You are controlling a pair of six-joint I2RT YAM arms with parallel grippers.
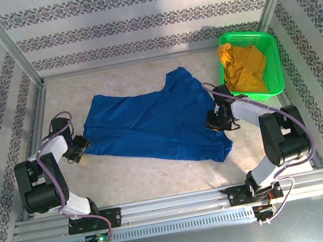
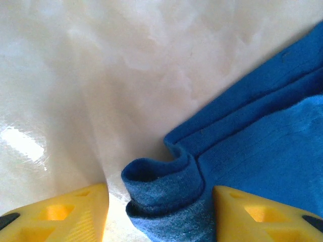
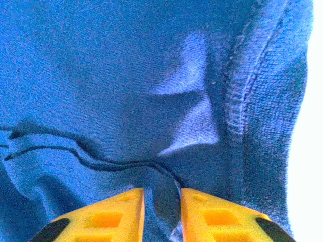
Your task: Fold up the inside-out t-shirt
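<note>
A: Right gripper point(image 3: 161, 201), doing what?
B: Standing nearly closed, jaws pinching a ridge of the inside-out t-shirt point(image 1: 149, 123) near its right edge.
A: Left gripper point(image 2: 161, 212)?
B: Gaping wide around a rolled edge at the shirt's left end.
A: Lying how?
B: Spreading flat on the desk point(image 1: 146, 179), long axis running left to right, sloping nearer toward the right. Green basket point(image 1: 267, 41) holding a mustard garment point(image 1: 243, 70), sitting just beyond.

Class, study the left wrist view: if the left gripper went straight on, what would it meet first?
Probably the t-shirt, whose rolled edge lies between the left gripper's open fingers.
</note>
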